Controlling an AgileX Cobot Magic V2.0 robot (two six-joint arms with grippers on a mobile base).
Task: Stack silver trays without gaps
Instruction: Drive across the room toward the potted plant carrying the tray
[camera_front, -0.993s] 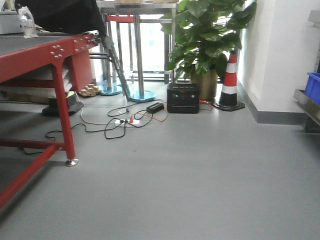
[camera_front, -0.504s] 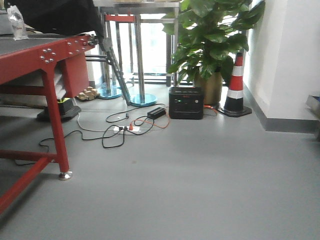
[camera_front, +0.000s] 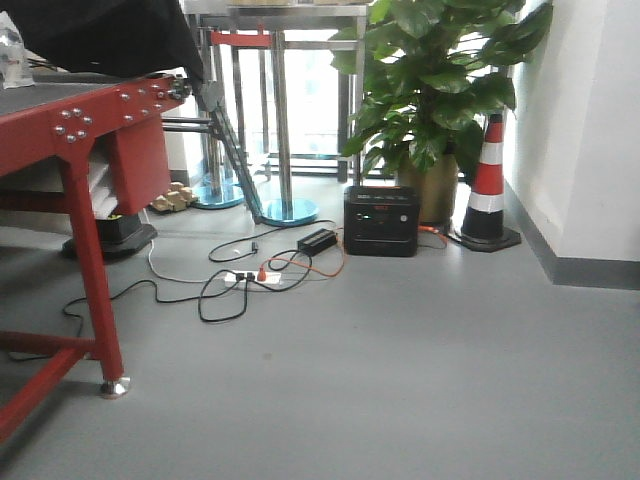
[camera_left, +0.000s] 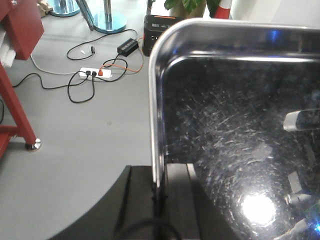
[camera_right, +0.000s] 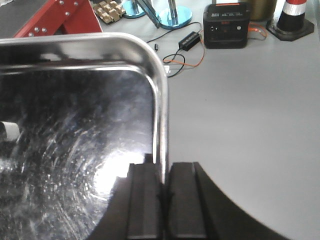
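Grey floor (camera_front: 420, 380), cable-strewn; red worktop (camera_front: 100, 112) at 9 o'clock. Silver tray (camera_left: 240, 125) held above floor from both sides, likely to stay level for stacking. Left claw (camera_left: 160, 192), right claw (camera_right: 164, 187): each pinching an opposite rim, 6 o'clock in own view.

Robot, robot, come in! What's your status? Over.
Left gripper shut on silver tray rim. Right gripper shut on opposite rim. Cables on floor ahead, red table left.

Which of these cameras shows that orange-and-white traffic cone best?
The front-facing view: the traffic cone stands nearly whole beside the potted plant, stripes and black base plain. The right wrist view catches only its lower part at the top edge; the left wrist view, a sliver above the silver tray.
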